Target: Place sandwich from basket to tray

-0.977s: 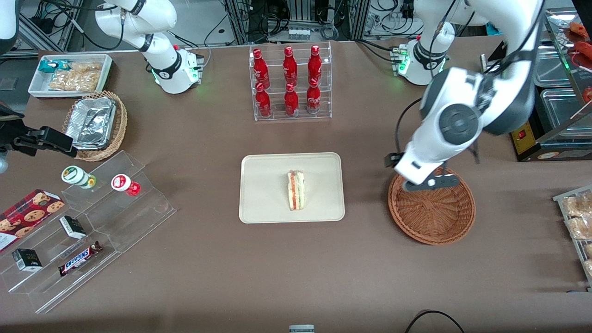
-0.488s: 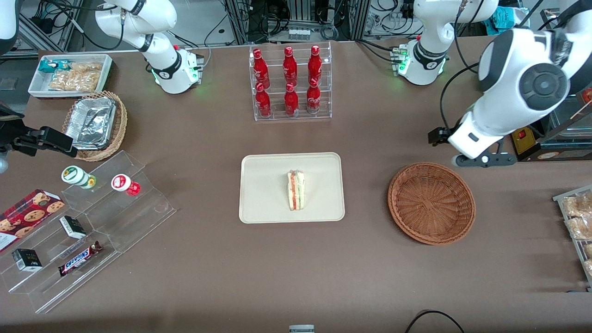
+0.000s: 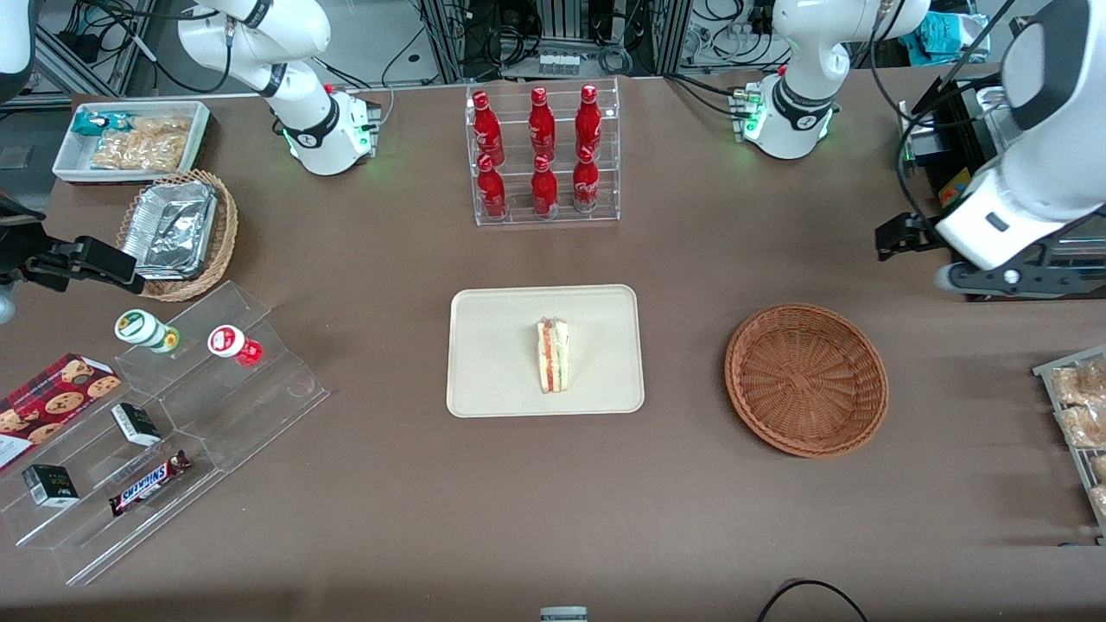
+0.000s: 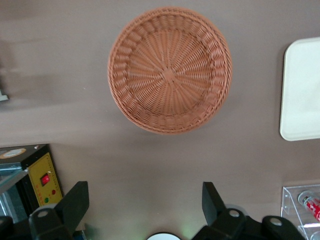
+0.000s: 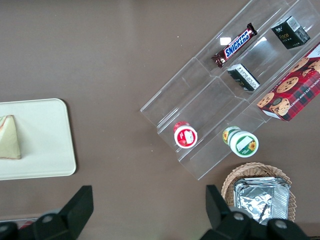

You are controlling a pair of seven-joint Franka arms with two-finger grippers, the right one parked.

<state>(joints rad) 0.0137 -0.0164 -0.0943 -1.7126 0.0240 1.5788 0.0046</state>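
Sandwich [image 3: 553, 355] is lying on the tray [image 3: 492, 363], roughly mid-tray, cut edge with red, orange and green layers facing up; its white corner is also showing in the right wrist view [image 5: 10, 137]. Tray is sitting flat on the brown surface [image 3: 389, 259], nearer the front camera than the clear rack of red bottles [image 3: 543, 154]. Basket [image 3: 806, 378] is resting beside the tray toward the working arm's end of the surface, apart from it, with nothing inside; the left wrist view is looking straight down into its woven bottom [image 4: 170, 69], with a strip of tray rim [image 4: 300, 90] showing alongside. Pincer [image 4: 145, 205] is hanging released, its two dark fingers [image 4: 75, 202] spread wide with nothing between them, raised above bare surface and clear of the basket rim. In the front view the pincer [image 3: 903, 235] is sitting at the working arm's end, farther from the camera than the basket and well apart from the sandwich. Toward the parked arm's end: tan basket with foil containers [image 3: 177, 231], white bin of snacks [image 3: 131, 138], clear stepped stand [image 3: 173, 432] carrying a Snickers bar [image 3: 149, 483].
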